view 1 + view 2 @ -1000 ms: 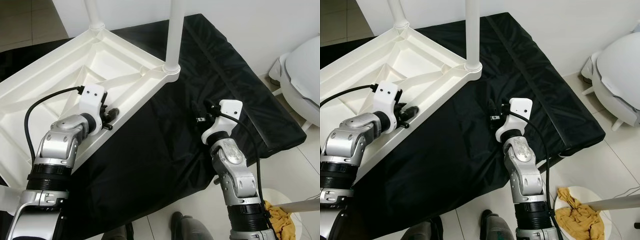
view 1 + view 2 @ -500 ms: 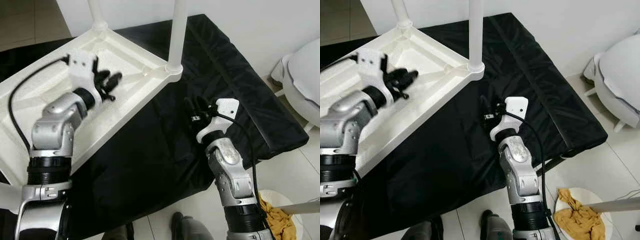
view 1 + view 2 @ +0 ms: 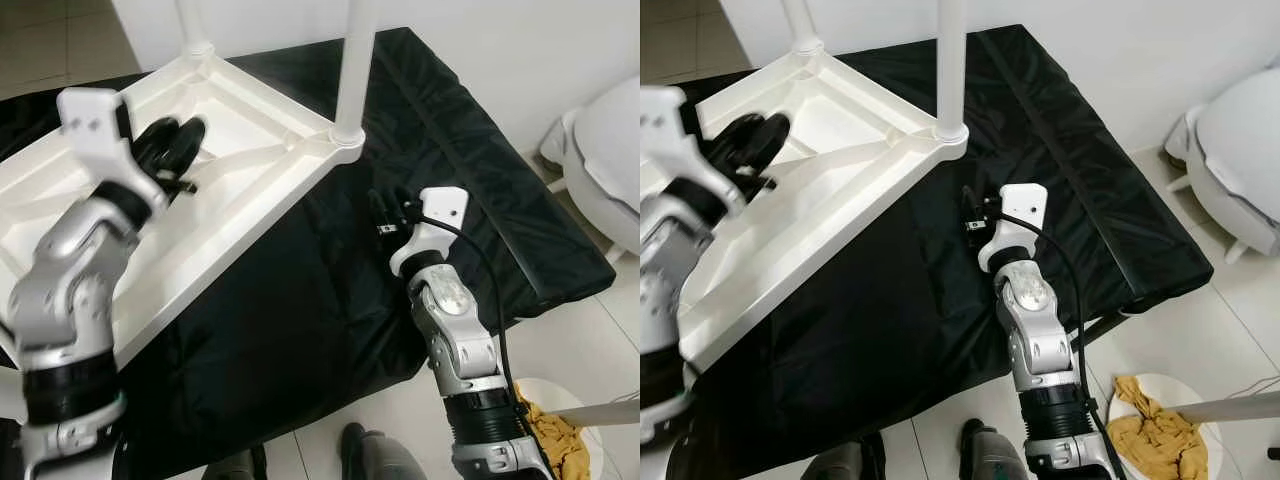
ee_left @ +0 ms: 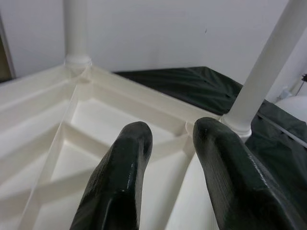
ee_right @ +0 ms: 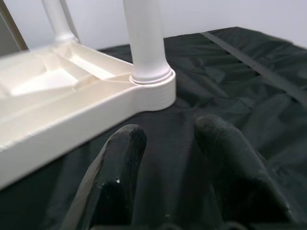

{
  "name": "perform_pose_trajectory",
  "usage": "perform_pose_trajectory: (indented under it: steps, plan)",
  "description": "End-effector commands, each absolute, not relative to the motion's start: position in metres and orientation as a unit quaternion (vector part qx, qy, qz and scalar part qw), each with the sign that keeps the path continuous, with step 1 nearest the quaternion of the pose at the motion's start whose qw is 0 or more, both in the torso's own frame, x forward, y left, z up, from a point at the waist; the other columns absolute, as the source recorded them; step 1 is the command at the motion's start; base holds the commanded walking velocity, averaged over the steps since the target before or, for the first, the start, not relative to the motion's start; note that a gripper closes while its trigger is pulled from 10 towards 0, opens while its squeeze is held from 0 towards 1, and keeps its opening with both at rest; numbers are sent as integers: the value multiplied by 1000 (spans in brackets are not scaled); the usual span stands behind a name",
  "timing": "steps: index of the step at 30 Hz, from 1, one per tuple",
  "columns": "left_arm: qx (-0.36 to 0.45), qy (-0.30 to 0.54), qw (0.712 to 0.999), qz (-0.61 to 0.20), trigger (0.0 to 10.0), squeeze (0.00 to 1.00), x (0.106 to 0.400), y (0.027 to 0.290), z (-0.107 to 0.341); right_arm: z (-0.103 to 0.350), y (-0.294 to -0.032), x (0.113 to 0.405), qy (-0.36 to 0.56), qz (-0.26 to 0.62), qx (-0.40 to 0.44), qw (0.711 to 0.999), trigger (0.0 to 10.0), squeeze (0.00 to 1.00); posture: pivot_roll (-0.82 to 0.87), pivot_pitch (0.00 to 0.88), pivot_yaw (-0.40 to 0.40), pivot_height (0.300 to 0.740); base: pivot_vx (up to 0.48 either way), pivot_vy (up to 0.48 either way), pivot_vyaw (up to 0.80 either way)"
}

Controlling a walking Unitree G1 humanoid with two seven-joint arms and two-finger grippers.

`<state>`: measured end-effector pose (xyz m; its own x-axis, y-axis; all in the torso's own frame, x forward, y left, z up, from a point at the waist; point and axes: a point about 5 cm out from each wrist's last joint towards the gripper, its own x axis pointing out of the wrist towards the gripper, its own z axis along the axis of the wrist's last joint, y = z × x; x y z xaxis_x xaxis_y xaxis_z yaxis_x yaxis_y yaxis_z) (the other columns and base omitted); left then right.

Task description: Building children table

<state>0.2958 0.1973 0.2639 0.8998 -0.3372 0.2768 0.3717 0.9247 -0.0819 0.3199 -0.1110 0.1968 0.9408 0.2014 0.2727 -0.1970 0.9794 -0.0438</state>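
A white children's table (image 3: 236, 228) lies upside down on a black cloth (image 3: 330, 300), its ribbed underside facing up. One white leg (image 3: 356, 60) stands in the near corner socket (image 3: 346, 135), and a second leg (image 3: 189, 22) stands in the far corner. My left gripper (image 3: 172, 143) is raised above the underside, open with nothing between its fingers (image 4: 125, 158). My right gripper (image 3: 384, 212) hovers over the cloth just right of the near corner, also open and empty; the leg (image 5: 146, 38) stands ahead of it.
A rounded white plastic object (image 3: 612, 150) stands on the tiled floor at the right. A white tub with a yellow rag (image 3: 556, 430) sits at the bottom right. A person's shoes (image 3: 372, 456) are at the bottom edge. The cloth's padded edge (image 3: 560, 270) drops off on the right.
My left arm has lifted off the table's front rim and swung up and to the left over the underside. My right gripper has edged left toward the near corner leg.
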Motion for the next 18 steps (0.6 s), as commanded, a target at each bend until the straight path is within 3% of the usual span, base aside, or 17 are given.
perform_pose_trajectory:
  steps: [1,11,18]
  plan:
    - [-72,-131,965,-216,10000,0,284,199,264,193,-109,321,-141,107,-17,984,10000,0,-15,219,18,740,0,0,0]
    - [-36,-54,947,-314,10000,0,238,208,242,185,-114,333,-133,106,-39,985,10000,0,33,218,19,740,0,0,0]
    - [-23,-45,954,-295,10000,0,220,213,240,188,-114,348,-132,93,-41,986,10000,0,66,217,1,740,0,0,0]
